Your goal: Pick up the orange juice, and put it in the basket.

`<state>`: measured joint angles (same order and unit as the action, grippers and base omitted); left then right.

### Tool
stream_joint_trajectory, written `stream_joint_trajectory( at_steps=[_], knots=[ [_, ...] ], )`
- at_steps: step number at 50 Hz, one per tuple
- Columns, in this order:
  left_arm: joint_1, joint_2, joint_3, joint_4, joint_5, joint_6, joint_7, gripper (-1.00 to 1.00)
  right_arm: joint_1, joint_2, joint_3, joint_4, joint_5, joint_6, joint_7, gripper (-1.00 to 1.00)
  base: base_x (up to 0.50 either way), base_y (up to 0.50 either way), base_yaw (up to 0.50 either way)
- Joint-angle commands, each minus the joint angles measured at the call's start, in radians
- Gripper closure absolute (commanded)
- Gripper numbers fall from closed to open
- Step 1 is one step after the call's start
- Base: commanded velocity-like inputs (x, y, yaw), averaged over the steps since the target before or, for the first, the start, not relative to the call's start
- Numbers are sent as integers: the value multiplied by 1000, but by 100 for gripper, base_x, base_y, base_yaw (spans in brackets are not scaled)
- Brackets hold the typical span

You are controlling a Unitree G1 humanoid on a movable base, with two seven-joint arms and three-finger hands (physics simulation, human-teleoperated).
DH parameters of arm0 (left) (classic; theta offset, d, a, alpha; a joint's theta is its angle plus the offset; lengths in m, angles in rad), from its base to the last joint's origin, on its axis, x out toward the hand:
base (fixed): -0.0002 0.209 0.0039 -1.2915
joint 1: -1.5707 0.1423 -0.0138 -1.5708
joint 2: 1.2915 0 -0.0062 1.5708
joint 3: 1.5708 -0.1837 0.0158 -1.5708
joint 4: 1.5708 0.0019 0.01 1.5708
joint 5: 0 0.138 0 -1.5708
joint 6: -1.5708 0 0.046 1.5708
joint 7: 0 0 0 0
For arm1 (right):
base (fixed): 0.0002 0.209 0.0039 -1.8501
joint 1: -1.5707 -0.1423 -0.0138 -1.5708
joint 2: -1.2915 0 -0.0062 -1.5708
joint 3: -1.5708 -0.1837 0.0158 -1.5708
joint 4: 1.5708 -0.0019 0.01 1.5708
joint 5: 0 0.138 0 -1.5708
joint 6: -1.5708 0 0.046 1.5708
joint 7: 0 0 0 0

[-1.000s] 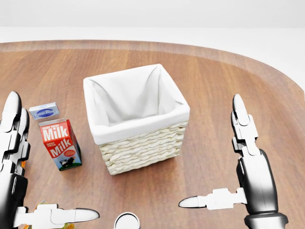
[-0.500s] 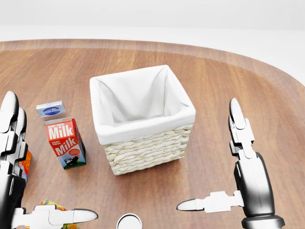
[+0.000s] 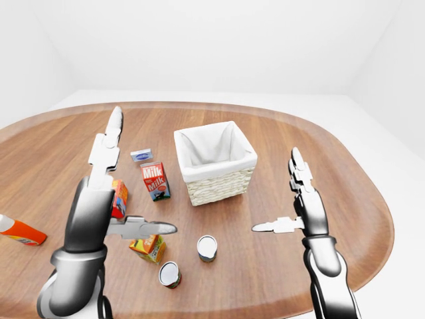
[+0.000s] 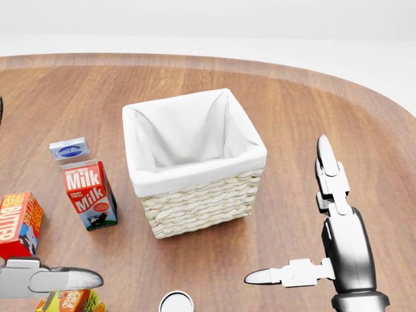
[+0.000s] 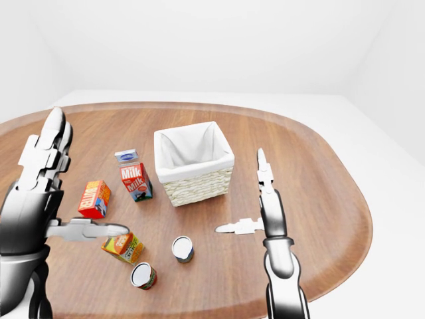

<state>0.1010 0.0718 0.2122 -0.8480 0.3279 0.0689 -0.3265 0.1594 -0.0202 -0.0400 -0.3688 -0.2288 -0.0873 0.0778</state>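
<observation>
The orange juice carton (image 5: pixel 123 246) lies on its side on the wooden table (image 5: pixel 319 179), low and left of centre in the right-eye view; only its top shows in the head view. Up and to the right of it stands the wicker basket (image 4: pixel 195 172), lined with white cloth and holding nothing. My left hand (image 5: pixel 90 171) is open, its fingers pointing up and its thumb (image 5: pixel 99 230) stretched out just above the carton without touching it. My right hand (image 4: pixel 286 208) is open too, to the right of the basket.
Left of the basket stand a milk carton (image 4: pixel 89 194), a small blue-and-white box (image 4: pixel 69 149) and a red box (image 4: pixel 18 224). Two cans (image 3: pixel 207 247) (image 3: pixel 169 274) sit right of the juice. An orange bottle (image 3: pixel 20 231) lies at the far left.
The picture first shifted a little to the right. My left hand's fingers then left the head view, uncovering the red box. The right hand barely moved.
</observation>
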Motion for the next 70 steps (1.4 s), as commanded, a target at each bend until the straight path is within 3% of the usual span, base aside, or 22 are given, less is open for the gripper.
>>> stream_joint_trajectory(
  at_steps=[1,3,5,8,10,12,13,14,15,17,22,37,40,50,56,66,70],
  knots=[
    [-191,95,92,-199,4,18,-256,-100,-1,0,0,18,-4,0,-4,-100,0,0,0],
    [-247,115,121,-199,-16,18,-301,-100,-10,-2,-1,37,-6,0,-9,-100,0,0,0],
    [-296,174,170,-199,-110,18,-372,-100,-9,-1,2,45,-16,0,-16,-100,0,0,0],
    [-351,291,210,-199,-208,18,-372,-100,-6,0,8,39,-21,0,-17,-100,0,0,0],
    [-342,365,216,-199,-241,18,-372,-100,-6,0,7,38,-20,0,-18,-100,0,0,0],
    [-281,367,224,-199,-247,18,-372,-100,-7,0,6,36,-20,0,-20,-100,0,0,0],
    [-226,374,241,-199,-296,-37,-372,-100,-7,0,5,30,-15,0,-17,-100,0,0,0],
    [-187,392,251,-199,-321,-53,-372,-100,-7,0,5,27,-14,0,-16,-100,0,0,0],
    [-161,400,255,-199,-323,-99,-372,-100,-8,0,5,27,-14,0,-17,-100,0,0,0],
    [-94,428,268,-199,-374,-148,-372,-100,-6,0,7,26,-14,0,-16,-100,0,0,0],
    [44,471,305,-199,-475,-156,-372,-100,-10,0,3,22,-10,0,-16,-100,0,0,0],
    [-41,274,330,-199,-323,-156,-372,-100,-7,3,13,-11,-8,0,-14,-100,0,0,0],
    [-67,256,324,-199,-298,-156,-372,-100,-9,2,11,-9,-5,0,-13,-100,0,0,0],
    [-101,189,262,-197,-198,-156,-372,-100,-6,2,8,-23,0,0,-9,-100,0,0,0],
    [-40,126,180,-84,-97,-156,-372,-100,-6,2,6,-28,5,0,-6,-100,0,0,0],
    [-2,117,165,44,-23,-156,-372,-100,-10,2,-2,-58,12,27,0,-100,0,0,0],
    [-2,111,160,51,-16,-156,-372,-100,-14,1,-4,-30,13,5,-5,-100,0,0,0]
  ],
)
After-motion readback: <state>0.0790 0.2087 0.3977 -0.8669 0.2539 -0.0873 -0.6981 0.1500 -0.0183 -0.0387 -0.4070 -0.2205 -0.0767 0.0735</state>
